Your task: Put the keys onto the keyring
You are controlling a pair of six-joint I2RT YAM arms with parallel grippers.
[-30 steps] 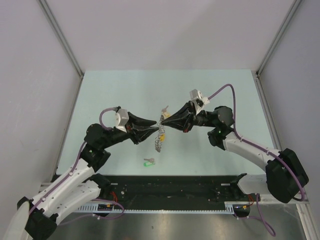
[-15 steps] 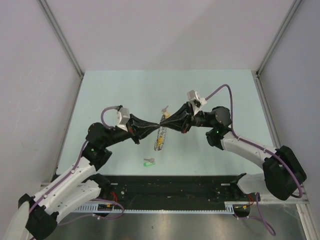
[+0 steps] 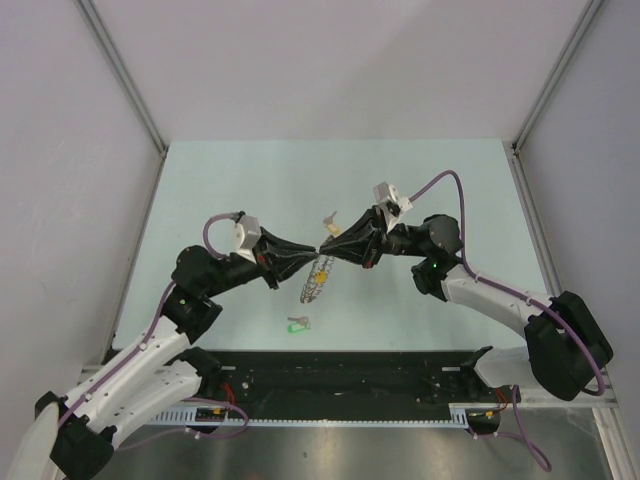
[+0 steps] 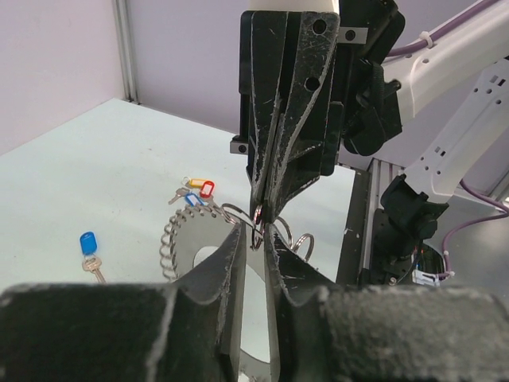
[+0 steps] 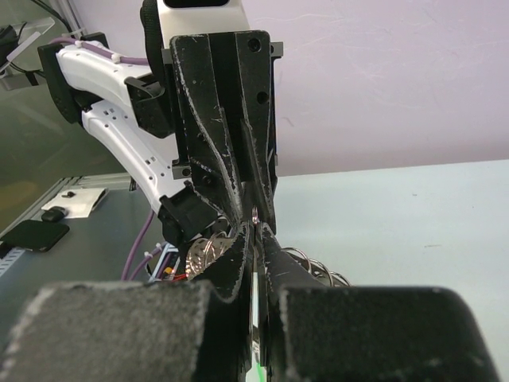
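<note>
Above the pale-walled green table [image 3: 250, 180], right gripper [image 3: 323, 249] pinches the keyring [image 3: 314, 281], left gripper [image 3: 311, 253] slightly parted.

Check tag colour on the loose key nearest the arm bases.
Green; the key shows best in the top view.

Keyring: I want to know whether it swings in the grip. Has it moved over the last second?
Yes. The keyring now hangs slanted, its lower end swung left, toward the unmoved green-tagged key.
</note>
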